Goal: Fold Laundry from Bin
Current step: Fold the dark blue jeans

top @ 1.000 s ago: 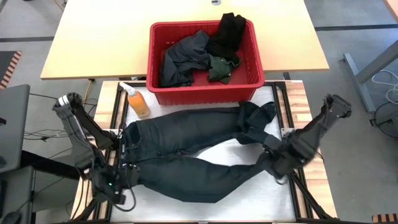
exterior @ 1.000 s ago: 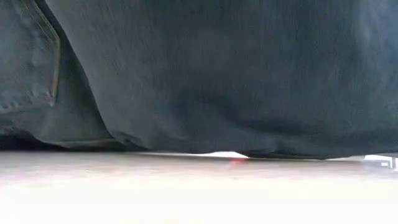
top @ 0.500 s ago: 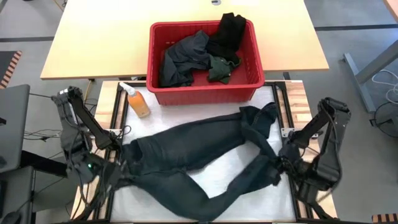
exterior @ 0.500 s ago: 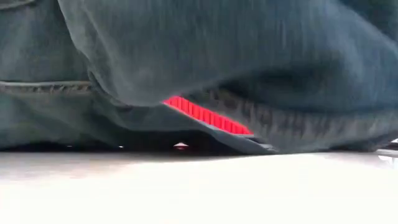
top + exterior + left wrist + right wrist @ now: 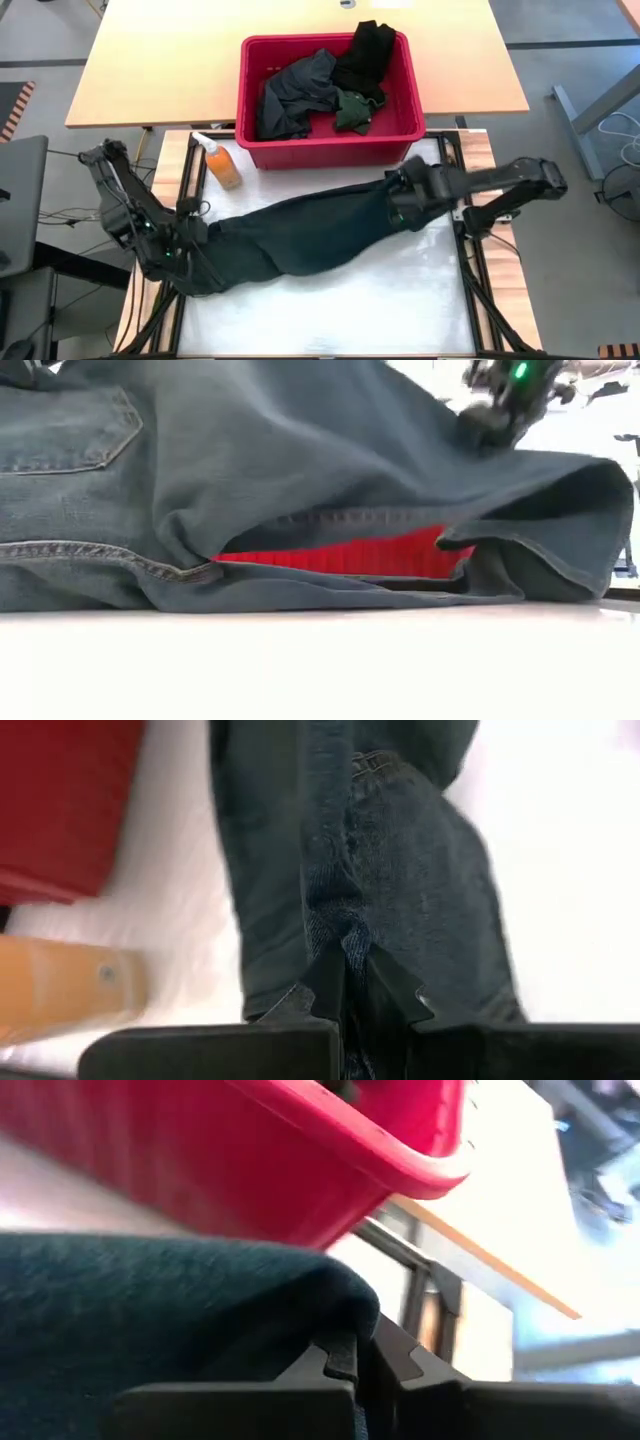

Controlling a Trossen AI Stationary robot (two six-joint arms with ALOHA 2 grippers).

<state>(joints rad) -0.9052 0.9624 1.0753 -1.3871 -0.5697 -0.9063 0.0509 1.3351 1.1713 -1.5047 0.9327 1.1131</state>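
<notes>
Low view mostly blocked: jeans [image 5: 300, 490] fill it, a back pocket at one side, folds propped open with a strip of red bin [image 5: 350, 552] showing through the gap; an arm part with a green light sits at the top edge, which arm unclear. High view gives the layout: jeans [image 5: 300, 235] lie folded lengthwise in a long band across the white tabletop [image 5: 400, 300], running from the left gripper [image 5: 175, 250] near the front left up to the right gripper [image 5: 410, 190] just in front of the bin [image 5: 325, 150]. From above, both sets of fingertips are buried in cloth. Wrist views settle it: left gripper [image 5: 365, 990] has its jaws pinched tight on a seam of the jeans [image 5: 400, 900], cloth stretching away over the white surface, with the bin's corner [image 5: 60, 810] and part of an orange bottle [image 5: 65, 990] at the side. Right gripper [image 5: 355, 1355] has its jaws closed on a rounded fold of jeans [image 5: 170, 1300], bin wall [image 5: 250, 1160] close behind. Bin contents seen only from above: a dark grey-blue garment [image 5: 295, 95] bunched in the left half, a black piece [image 5: 365, 55] draped over the far rim, a small dark green piece [image 5: 352, 110] beside them. Orange bottle [image 5: 220, 165] stands by the bin's front left corner, clear of the jeans. Wooden table [image 5: 150, 60] behind carries part of the bin.
</notes>
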